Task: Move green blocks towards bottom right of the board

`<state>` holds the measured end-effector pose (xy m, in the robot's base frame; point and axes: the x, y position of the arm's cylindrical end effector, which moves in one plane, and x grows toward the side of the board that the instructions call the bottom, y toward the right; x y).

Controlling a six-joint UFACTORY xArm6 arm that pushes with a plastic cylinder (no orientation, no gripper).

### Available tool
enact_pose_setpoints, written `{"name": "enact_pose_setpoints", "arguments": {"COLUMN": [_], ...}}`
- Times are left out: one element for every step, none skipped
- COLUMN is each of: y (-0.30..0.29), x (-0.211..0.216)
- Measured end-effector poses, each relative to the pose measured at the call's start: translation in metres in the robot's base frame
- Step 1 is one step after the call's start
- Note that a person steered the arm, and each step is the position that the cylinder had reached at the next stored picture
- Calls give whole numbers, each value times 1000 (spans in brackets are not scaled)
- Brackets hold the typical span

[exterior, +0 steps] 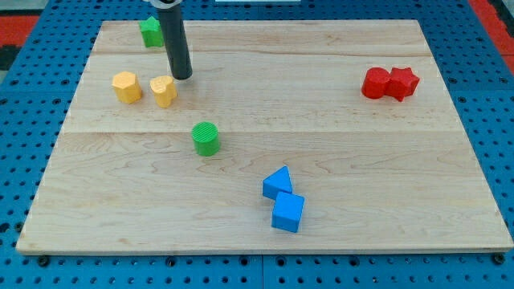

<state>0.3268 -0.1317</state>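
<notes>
Blue pegboard (24, 96) around wooden board (321, 128)

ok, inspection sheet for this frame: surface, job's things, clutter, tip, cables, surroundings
surface: wooden board, flat, lying on a blue pegboard.
job's things: green cylinder left of centre; another green block at the view's top left, partly behind the rod, shape unclear.
clutter: two yellow blocks on the left; two red blocks touching on the right; two blue blocks touching near the bottom.
tip: my tip is just right of the nearer yellow block, well behind the green cylinder.
cables: nothing seen.
surroundings: red patches at the top corners.
</notes>
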Motion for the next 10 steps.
{"name": "enact_pose_setpoints", "arguments": {"y": [-28,-77,-118,-120,-118,-90,22,138,143,152], "x": [0,0,-10,-44,-87,-119,-99,-57,22,60]}}
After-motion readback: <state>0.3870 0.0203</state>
